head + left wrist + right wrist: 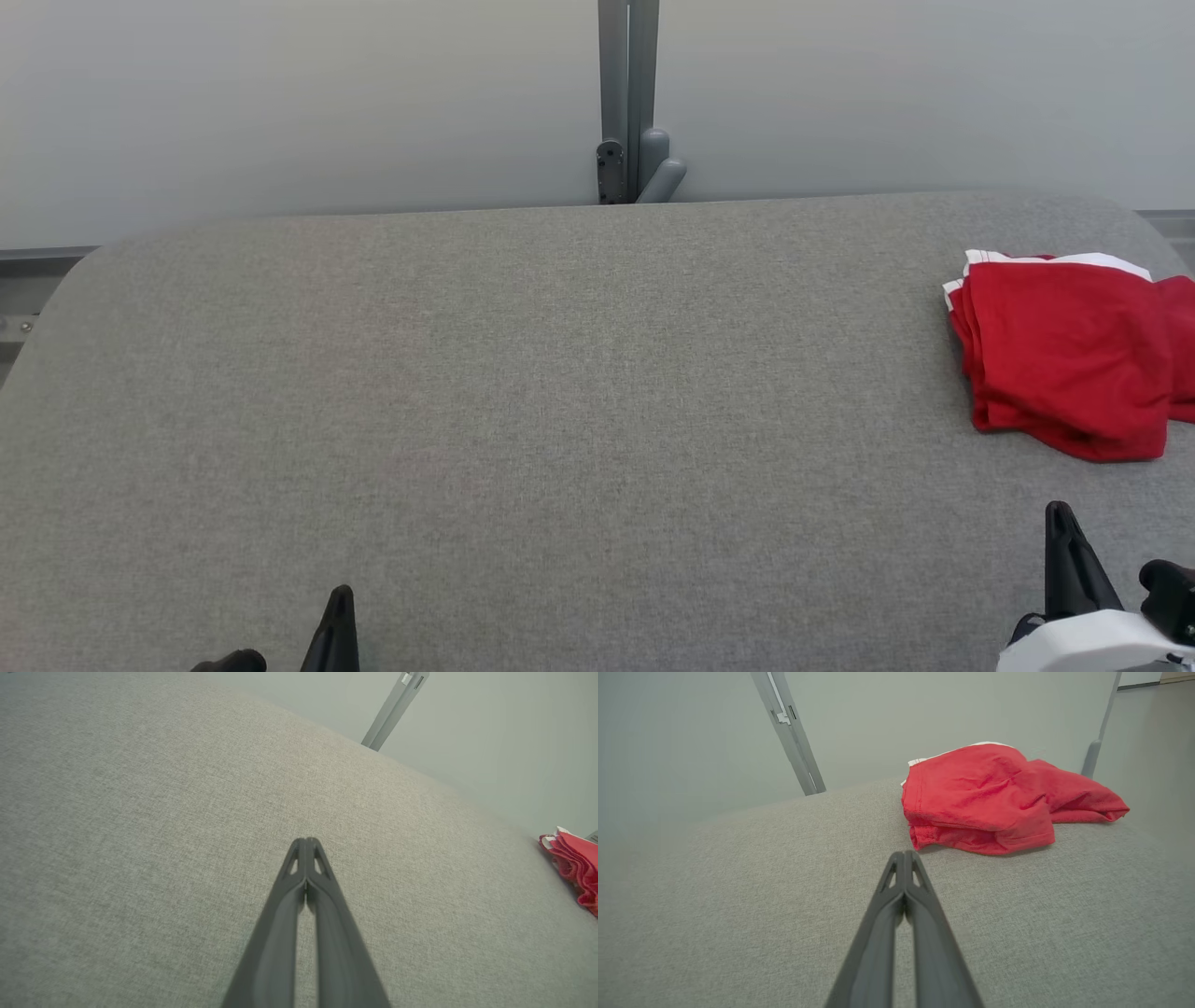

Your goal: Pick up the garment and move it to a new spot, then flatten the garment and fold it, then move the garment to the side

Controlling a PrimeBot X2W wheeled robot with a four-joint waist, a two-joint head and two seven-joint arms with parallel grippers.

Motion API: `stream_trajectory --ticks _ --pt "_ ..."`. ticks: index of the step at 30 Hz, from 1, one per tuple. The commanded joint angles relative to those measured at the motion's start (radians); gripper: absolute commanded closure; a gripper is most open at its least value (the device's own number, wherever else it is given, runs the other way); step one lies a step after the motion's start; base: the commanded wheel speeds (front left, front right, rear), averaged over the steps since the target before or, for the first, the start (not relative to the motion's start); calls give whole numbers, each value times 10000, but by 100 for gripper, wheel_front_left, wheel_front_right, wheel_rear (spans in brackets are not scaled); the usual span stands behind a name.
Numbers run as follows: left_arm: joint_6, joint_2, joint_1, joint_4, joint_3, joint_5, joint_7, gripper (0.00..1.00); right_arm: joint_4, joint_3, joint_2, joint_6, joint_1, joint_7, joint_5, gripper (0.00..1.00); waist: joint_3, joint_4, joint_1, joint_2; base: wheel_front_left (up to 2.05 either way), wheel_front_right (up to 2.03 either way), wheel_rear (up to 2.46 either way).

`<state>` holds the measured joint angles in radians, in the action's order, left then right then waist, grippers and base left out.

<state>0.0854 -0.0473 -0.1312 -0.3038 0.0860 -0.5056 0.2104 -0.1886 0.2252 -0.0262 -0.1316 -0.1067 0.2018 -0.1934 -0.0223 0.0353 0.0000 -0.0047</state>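
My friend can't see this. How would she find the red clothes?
Start at the big grey table. Go to its right side, where the garment lies folded. It is bright red with white trim, the only colour on the grey.

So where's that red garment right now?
In the head view the red garment lies at the right edge of the grey table, just ahead of the right gripper, not touching it.

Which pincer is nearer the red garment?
Right. The right pincer, shut, sits just short of the red garment, not touching it. The left pincer, also shut, is far off across the grey surface, to the garment's left.
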Motion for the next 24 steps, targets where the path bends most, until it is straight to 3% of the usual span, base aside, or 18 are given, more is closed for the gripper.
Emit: stream_trajectory --ticks 1,24 --pt "51 -75 347 158 -120 -450 -100 100 138 -57 -97 2 309 -102 -567 100 3 -5 0 5 0 0 0" --pt "177 -163 928 348 -574 -3649 -939 100 14 -425 -151 4 809 -946 -4542 100 52 -73 0 13 0 0 0"
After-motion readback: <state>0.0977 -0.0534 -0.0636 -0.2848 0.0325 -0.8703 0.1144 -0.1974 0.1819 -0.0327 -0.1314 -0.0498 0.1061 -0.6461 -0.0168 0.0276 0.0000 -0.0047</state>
